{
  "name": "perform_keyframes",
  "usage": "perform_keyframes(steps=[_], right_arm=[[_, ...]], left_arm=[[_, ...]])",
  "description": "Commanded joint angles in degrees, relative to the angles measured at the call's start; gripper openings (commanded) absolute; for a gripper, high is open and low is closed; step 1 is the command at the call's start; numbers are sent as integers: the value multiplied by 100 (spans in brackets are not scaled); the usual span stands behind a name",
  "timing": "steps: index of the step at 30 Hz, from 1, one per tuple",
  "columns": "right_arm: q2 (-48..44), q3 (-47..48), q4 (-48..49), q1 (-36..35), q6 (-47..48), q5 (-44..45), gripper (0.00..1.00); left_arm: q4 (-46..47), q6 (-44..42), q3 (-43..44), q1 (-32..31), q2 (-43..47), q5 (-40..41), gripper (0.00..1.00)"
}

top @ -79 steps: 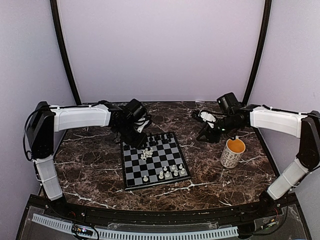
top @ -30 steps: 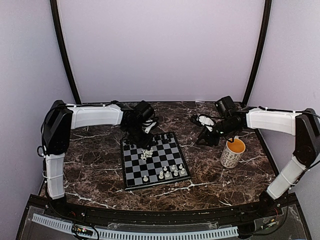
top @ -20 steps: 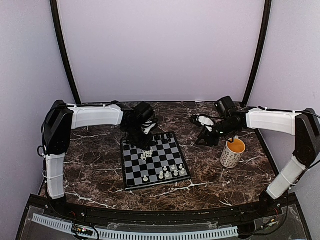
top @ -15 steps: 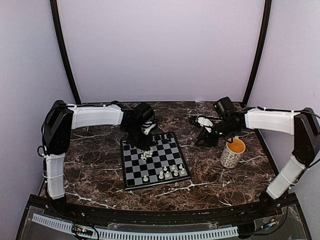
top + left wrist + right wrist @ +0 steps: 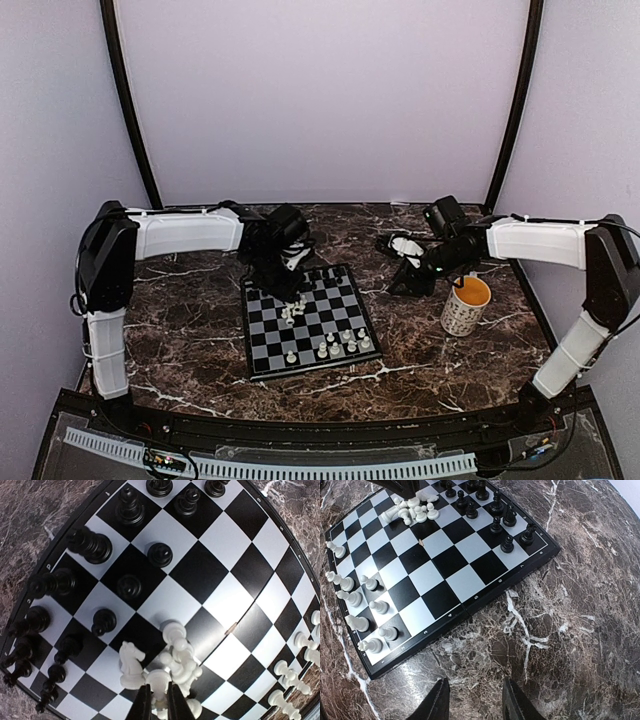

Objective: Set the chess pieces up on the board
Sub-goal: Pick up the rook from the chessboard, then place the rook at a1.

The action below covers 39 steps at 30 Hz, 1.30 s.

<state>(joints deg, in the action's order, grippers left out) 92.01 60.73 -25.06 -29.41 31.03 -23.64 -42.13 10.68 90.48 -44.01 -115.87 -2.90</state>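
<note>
The left fingers (image 5: 145, 706) stand nearly shut around a white piece (image 5: 159, 681) at the near edge of a white heap (image 5: 179, 661) on the board (image 5: 220, 575) — pinching it, it seems, though the contact is cropped. Black pieces (image 5: 90, 544) stand beyond them. The right fingers (image 5: 439, 702) are apart and empty over the bare surface (image 5: 580, 630) — the middle of the board's side edge lies just ahead of them.

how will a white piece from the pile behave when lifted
Probably light and stiff: the white piece looks small and solid. Apt to tip, since neighbours in the white pile lie toppled. Lifting it may jostle those touching pieces.
</note>
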Motion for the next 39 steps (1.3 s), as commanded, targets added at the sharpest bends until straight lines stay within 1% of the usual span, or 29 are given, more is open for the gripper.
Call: perform_keyframes(steps=[1,8,14,19,22,25,30,35,39], right_arm=[[61,146,1,-73,28,52,37],[90,165,-22,-102,34,72,37],[31,116,4,-109,37,143,37],[24,104,13,-109,53,180,37],[44,114,3,-109,46,160,37],[69,125,-6,-108,45,150,37],[46,110,-16,-109,45,196,37],[23,72,1,-109,60,248,37],[28,45,11,-105,70,287,37]], left_arm=[[-227,200,-318,-49,800,202,8],[-321,326,-1007,-211,1557,220,8],[-405,531,-1672,-531,2215,407,8],[-232,623,-2369,-839,2848,-117,8],[-54,715,-2672,-987,3031,-426,7],[-37,806,-2821,-1059,2939,-490,7],[-106,808,-2837,-1247,2556,-247,7],[-144,781,-2796,-1293,2322,-13,6],[-101,769,-2824,-1294,2262,4,6]])
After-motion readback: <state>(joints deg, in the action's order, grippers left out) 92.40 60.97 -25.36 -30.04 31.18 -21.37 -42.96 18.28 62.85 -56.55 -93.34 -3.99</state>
